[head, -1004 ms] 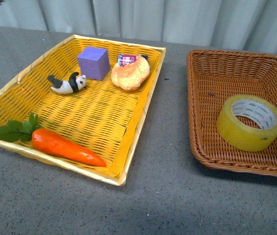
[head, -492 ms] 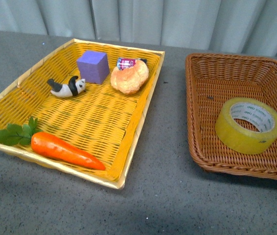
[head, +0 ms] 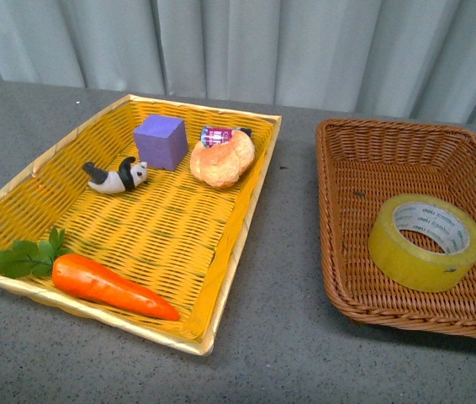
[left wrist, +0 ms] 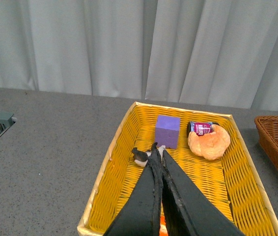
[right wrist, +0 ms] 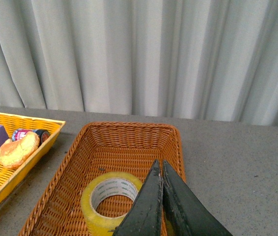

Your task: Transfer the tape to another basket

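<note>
The tape point(head: 425, 241), a wide yellowish roll with a pale printed core, lies flat in the brown wicker basket point(head: 347, 160) on the right of the front view. In the right wrist view the tape point(right wrist: 107, 199) rests near one end of the basket point(right wrist: 124, 135), and my right gripper point(right wrist: 158, 163) hangs above it, shut and empty. My left gripper point(left wrist: 155, 147) is shut with nothing in it, held over the yellow tray point(left wrist: 124, 128). Neither arm shows in the front view.
The yellow woven tray point(head: 246, 215) on the left holds an orange carrot point(head: 108, 284), a panda figure point(head: 118, 178), a purple cube point(head: 160, 141), a bread roll point(head: 223, 159) and a small can point(head: 218, 135). Grey tabletop separates tray and basket. A curtain hangs behind.
The front view has tilted upward: tray, basket and tape all sit lower in the picture and more curtain shows. Nothing has shifted relative to anything else.
</note>
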Robot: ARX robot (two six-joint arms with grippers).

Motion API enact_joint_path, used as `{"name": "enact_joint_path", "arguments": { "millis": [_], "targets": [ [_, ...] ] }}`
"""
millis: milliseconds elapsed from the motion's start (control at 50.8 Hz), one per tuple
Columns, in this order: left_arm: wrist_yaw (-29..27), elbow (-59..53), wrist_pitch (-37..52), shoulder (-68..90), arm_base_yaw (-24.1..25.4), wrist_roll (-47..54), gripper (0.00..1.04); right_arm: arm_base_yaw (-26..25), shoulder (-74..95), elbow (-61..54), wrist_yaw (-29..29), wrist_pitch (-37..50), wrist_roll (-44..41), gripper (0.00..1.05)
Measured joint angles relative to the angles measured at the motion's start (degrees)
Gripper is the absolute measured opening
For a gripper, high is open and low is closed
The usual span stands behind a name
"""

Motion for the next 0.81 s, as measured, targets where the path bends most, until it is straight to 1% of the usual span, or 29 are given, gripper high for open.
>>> {"name": "enact_joint_path", "arguments": {
  "millis": [492, 807],
  "targets": [
    [0.0, 0.0, -14.8, -15.4, 0.0, 0.0, 0.04, 0.0, -15.9, 0.0, 0.0, -15.2, 0.0, 0.01],
    [0.0, 0.0, -20.5, -21.1, 0.0, 0.0, 0.04, 0.0, -21.7, 0.0, 0.0, -20.9, 0.0, 0.01]
  ]
}}
